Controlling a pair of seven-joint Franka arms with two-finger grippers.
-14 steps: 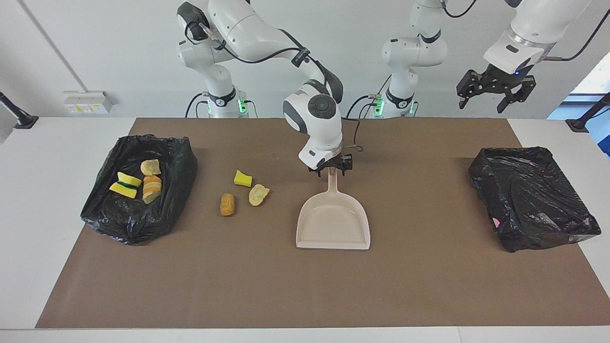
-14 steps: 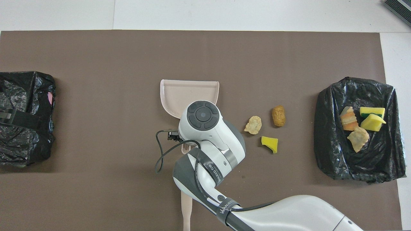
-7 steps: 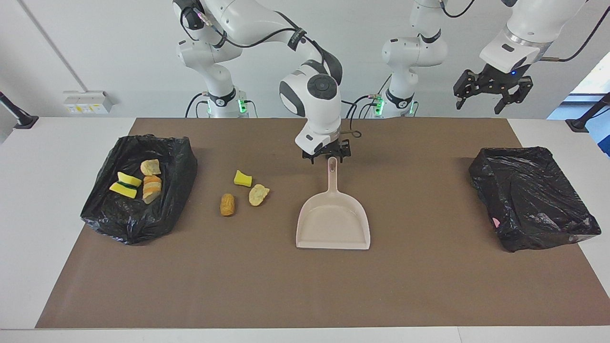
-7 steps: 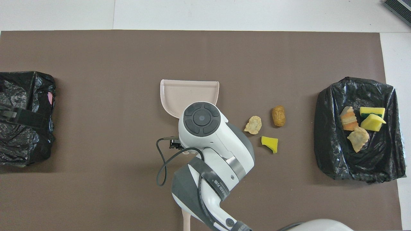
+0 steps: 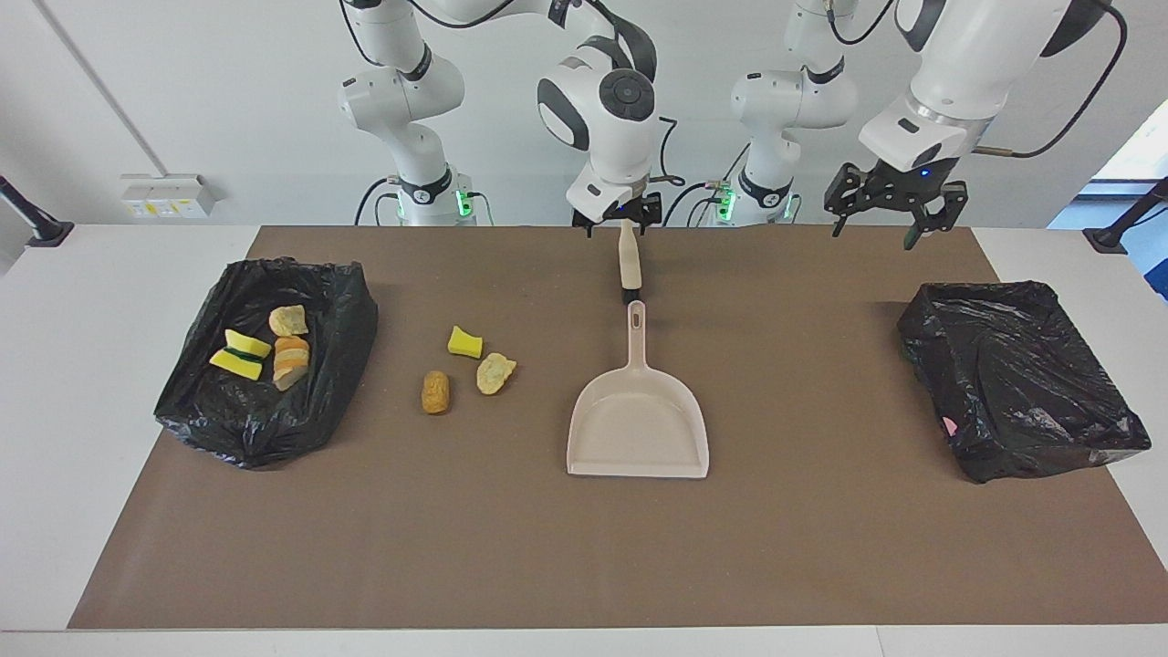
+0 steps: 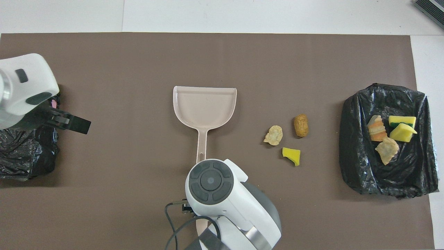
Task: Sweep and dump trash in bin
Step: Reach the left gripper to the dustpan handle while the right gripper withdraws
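Note:
Three loose trash scraps lie on the brown mat: a yellow sponge chunk (image 5: 464, 341) (image 6: 291, 156), a tan lump (image 5: 495, 372) and an orange-brown lump (image 5: 435, 391). Beside them, toward the right arm's end, a black-bagged bin (image 5: 347, 315) (image 6: 353, 166) holds several more scraps (image 5: 290, 351). The beige dustpan (image 5: 639, 424) (image 6: 204, 104) lies flat mid-table, handle toward the robots. The beige brush (image 5: 627, 260) lies on the mat just nearer to the robots than that handle. My right gripper (image 5: 619, 217) hangs open above the brush's end, holding nothing. My left gripper (image 5: 890, 224) hangs open in the air.
A second black-bagged bin (image 5: 1017, 374) (image 6: 24, 159) stands at the left arm's end, with a small pink spot on its side. The left gripper is over the mat near that bin. Bare brown mat (image 5: 547, 547) stretches from the dustpan's mouth to the table edge farthest from the robots.
My right gripper has lifted off the dustpan's handle and drawn back toward the robots, ending over the brush. My left gripper has shifted a little toward the table's middle.

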